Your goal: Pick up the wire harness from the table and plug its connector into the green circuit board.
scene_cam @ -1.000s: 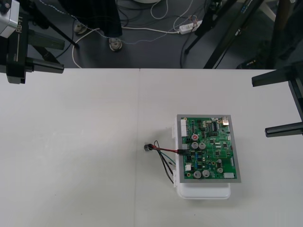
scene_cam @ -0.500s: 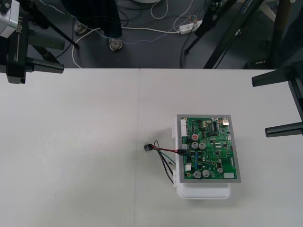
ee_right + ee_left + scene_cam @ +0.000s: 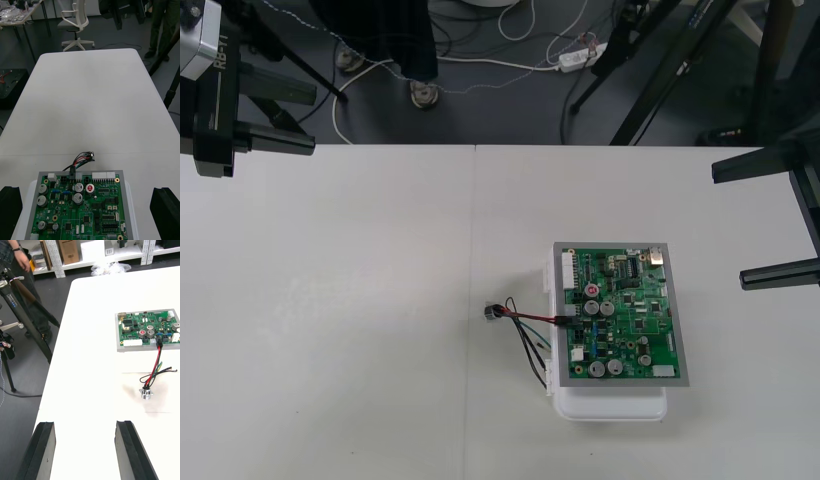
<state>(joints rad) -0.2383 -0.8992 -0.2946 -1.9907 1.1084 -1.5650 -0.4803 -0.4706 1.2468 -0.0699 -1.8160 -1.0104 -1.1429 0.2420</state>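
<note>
Looked basically done to me. The harness (image 3: 530, 317) lay left-to-right, its black plug (image 3: 565, 322) apparently seated in the green board's (image 3: 625, 320) left edge and the socket (image 3: 491, 313) resting on the surface (image 3: 360, 350). Both pincers were spread and empty: the left pincer (image 3: 280, 118) was well off at far left, the right pincer (image 3: 780, 215) nearer the board.

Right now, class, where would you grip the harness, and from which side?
The round metal socket, from above: it lies free on the table left of the board, while the plug looks seated at the board's edge.
</note>
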